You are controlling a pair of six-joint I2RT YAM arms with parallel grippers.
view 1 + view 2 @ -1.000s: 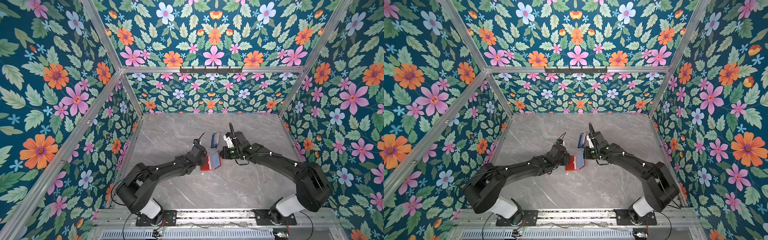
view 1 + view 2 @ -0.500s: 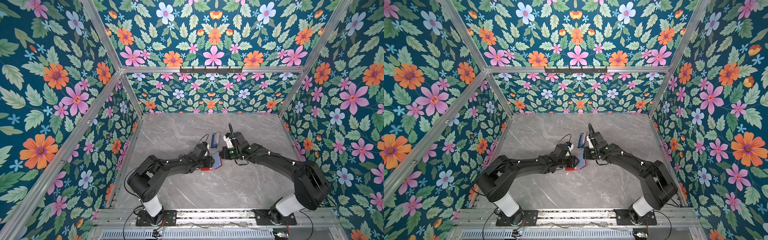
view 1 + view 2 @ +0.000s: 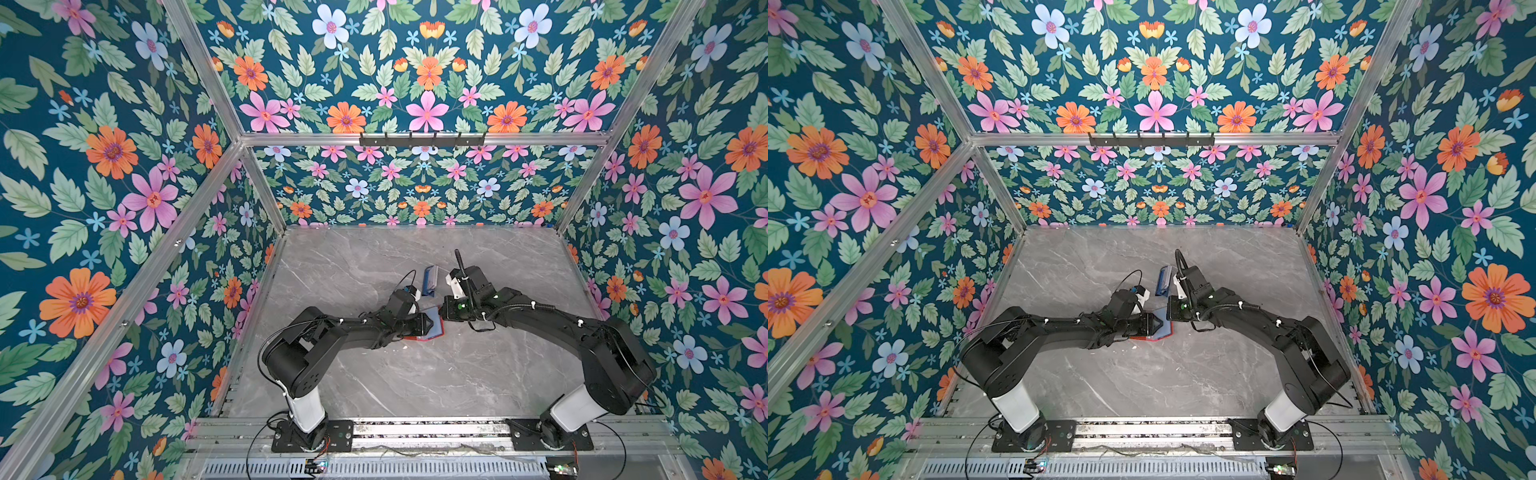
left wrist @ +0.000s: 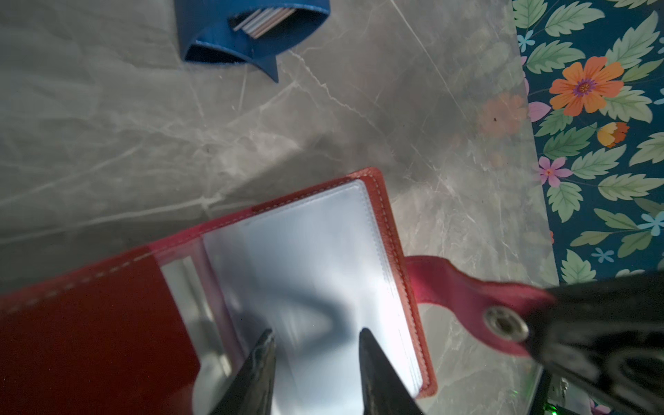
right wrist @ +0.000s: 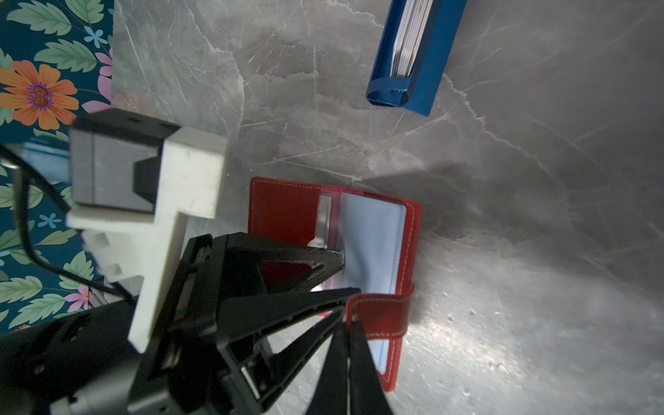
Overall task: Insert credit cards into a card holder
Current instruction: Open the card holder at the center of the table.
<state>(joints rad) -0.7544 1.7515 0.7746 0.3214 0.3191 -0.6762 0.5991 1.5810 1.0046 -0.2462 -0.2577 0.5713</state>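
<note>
While your right tool [image 5: 347, 321] is clenched on the snap tab [image 4: 463, 287], the red wallet [image 3: 434, 330] lies open mid-worktop [image 3: 415, 386], with the cards [image 4: 264, 18] in the blue rack [image 4: 215, 46] at its twelve o'clock. Your left tool [image 4: 316, 334], jaws parted and empty, is poised over the clear sleeves [image 4: 323, 251]. Risk: closing tips may crease a sleeve; tugging the tab may slide the wallet.
</note>
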